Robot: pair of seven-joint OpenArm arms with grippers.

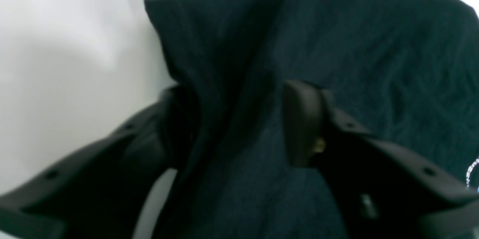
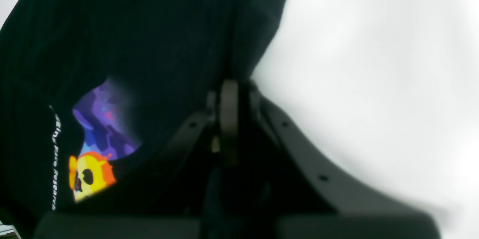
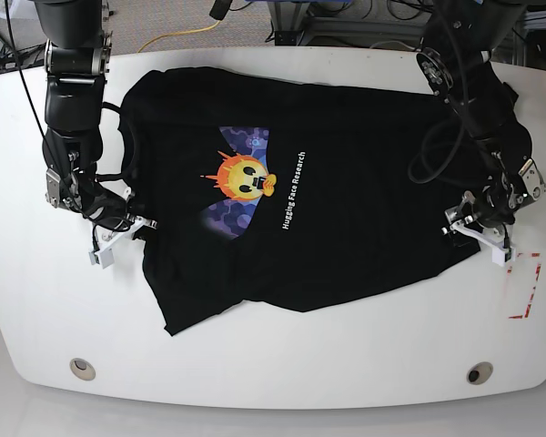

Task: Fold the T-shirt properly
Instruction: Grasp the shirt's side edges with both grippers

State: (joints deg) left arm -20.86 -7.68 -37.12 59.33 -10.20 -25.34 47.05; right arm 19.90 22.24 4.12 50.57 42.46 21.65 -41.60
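One black T-shirt (image 3: 300,191) lies spread print-up across the middle of the white surface (image 3: 282,355), seemingly laid flat so it can be folded. Two arms work it, one at each side edge. The right pincer (image 2: 228,119), at the scene's left, is pressed together on a fold of the shirt's edge beside the print, likely to lift that side over. The left pincer (image 1: 239,123), at the scene's right, stands spread astride a raised ridge of cloth, not visibly clamping it.
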